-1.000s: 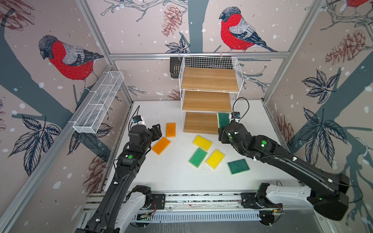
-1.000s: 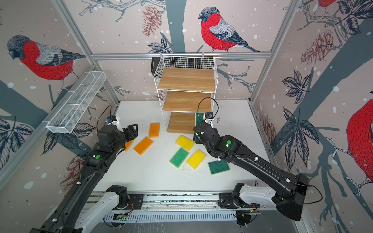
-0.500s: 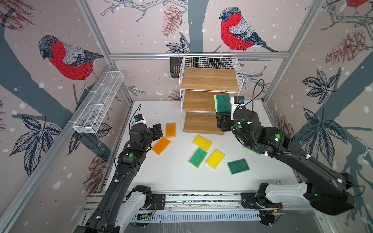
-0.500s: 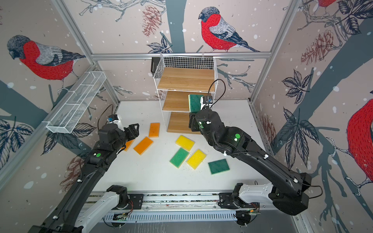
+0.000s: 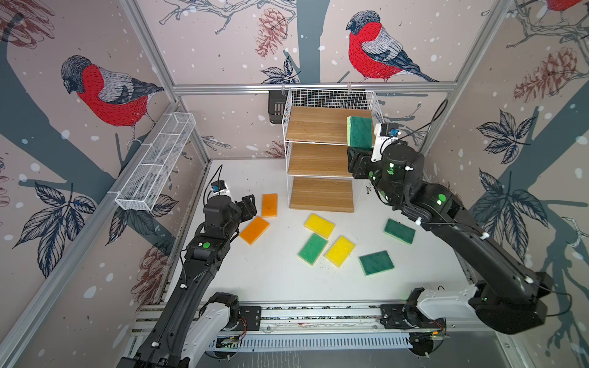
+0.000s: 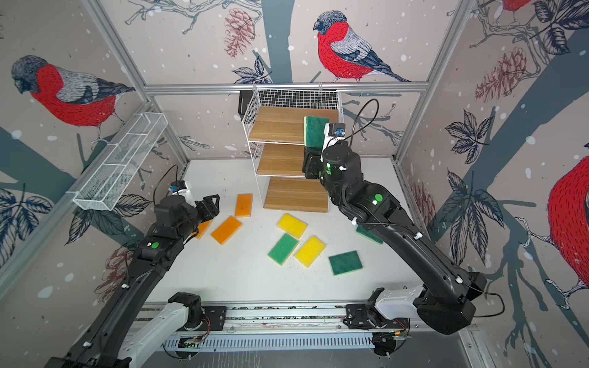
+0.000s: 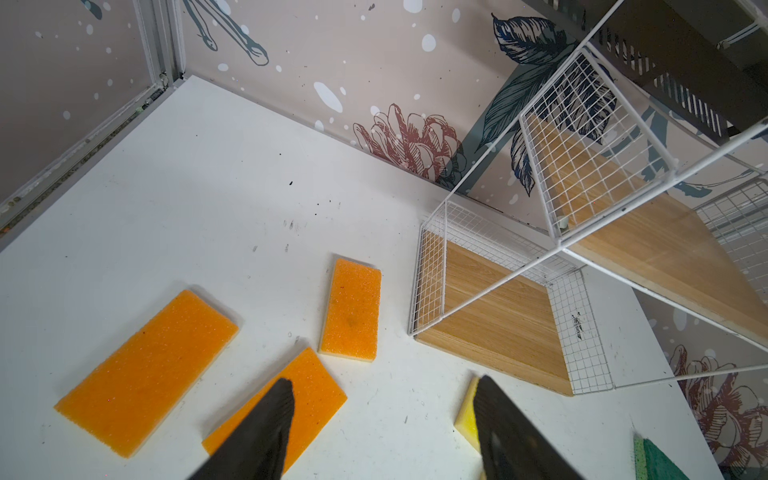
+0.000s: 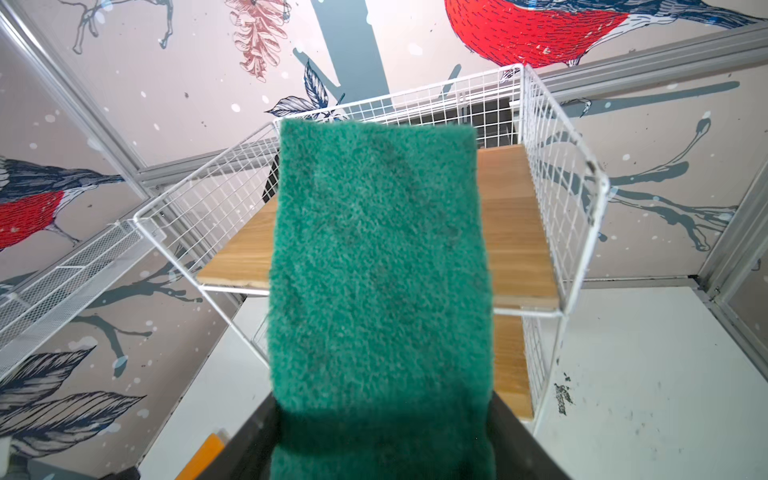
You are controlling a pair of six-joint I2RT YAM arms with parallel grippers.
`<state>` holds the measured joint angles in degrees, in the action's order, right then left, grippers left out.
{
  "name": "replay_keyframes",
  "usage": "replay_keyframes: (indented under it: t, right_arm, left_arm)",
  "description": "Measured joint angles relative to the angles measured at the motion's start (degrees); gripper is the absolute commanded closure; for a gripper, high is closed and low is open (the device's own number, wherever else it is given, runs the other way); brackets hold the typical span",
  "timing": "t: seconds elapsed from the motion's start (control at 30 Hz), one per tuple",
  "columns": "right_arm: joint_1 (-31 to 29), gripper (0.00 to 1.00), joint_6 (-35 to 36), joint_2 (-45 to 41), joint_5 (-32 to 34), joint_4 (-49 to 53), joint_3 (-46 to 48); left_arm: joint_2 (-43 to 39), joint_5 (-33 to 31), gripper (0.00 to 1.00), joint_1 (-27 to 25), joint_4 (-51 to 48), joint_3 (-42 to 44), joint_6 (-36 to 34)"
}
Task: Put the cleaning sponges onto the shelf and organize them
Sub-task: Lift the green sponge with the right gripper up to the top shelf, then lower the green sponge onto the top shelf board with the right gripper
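The shelf [image 5: 315,159] stands at the back, its three wooden boards bare. My right gripper [image 5: 358,157] is shut on a dark green sponge [image 5: 360,132], held upright in front of the top board's right end; in the right wrist view the sponge [image 8: 378,257] fills the middle. My left gripper [image 5: 248,207] hangs open and empty over orange sponges [image 7: 351,309] [image 7: 307,399] [image 7: 145,365]. On the table lie two yellow sponges [image 5: 319,225] [image 5: 340,250], a light green one [image 5: 313,248] and two dark green ones [image 5: 376,262] [image 5: 399,231].
A long white mesh trough [image 5: 156,162] hangs on the left wall. A small black basket [image 5: 275,106] is fixed behind the shelf's top left corner. The arms' base rail [image 5: 287,315] runs along the front edge.
My right gripper has risen with the dark green sponge from the bottom board's level to the top board's height. The left arm has hardly moved.
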<state>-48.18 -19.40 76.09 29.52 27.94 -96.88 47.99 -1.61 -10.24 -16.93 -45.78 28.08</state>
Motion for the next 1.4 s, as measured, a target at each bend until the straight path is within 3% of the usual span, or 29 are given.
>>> replay_keyframes:
  t: [0.53, 1.4]
  right_arm:
    - [8.11, 0.35, 2.95, 11.21, -5.64, -1.51, -9.01]
    - [10.43, 0.31, 7.54, 20.68, 3.30, 0.22, -16.92]
  left_arm:
    - [1.20, 0.09, 0.30, 0.00, 0.00, 0.02, -0.02]
    - [1.57, 1.81, 0.29, 0.00, 1.68, 1.68, 0.04]
